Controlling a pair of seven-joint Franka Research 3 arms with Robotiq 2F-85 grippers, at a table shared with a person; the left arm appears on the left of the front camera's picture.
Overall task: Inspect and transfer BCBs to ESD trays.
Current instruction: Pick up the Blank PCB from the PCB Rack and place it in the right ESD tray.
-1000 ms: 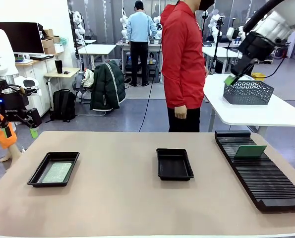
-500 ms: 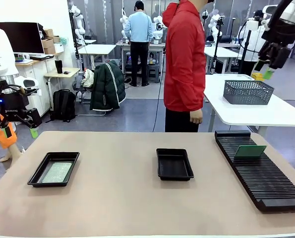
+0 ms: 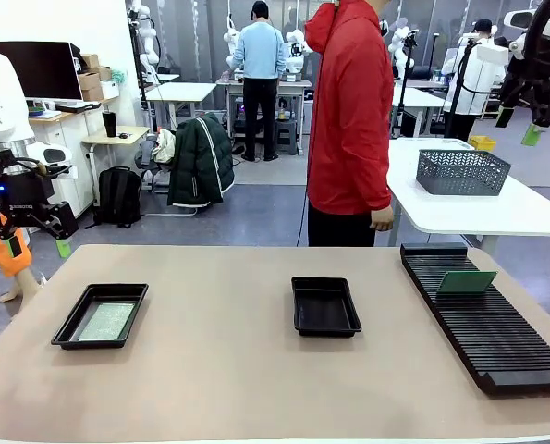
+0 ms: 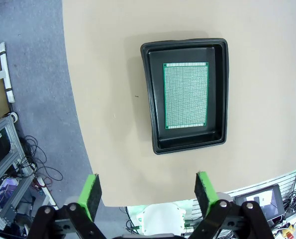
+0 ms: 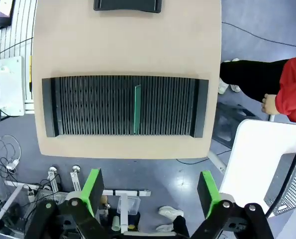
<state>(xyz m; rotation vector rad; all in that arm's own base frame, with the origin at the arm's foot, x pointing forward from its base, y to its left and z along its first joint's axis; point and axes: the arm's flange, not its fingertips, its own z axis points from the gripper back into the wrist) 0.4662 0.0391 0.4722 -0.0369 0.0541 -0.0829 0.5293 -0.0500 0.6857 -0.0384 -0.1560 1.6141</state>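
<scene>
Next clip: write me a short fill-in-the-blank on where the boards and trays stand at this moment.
1. The left tray holds ___ flat BCB.
2. The middle tray is ___.
3. An upright BCB stands on edge in the long slotted ___.
4. The left gripper and right gripper both have their fingers ___.
Missing words: one; empty; rack; open.

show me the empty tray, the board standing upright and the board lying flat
empty tray [image 3: 325, 310]: front view, on its bare floor
upright board [image 3: 467, 282]: front view, middle of its green face
flat board [image 4: 185, 95]: left wrist view, middle of its dotted face
</scene>
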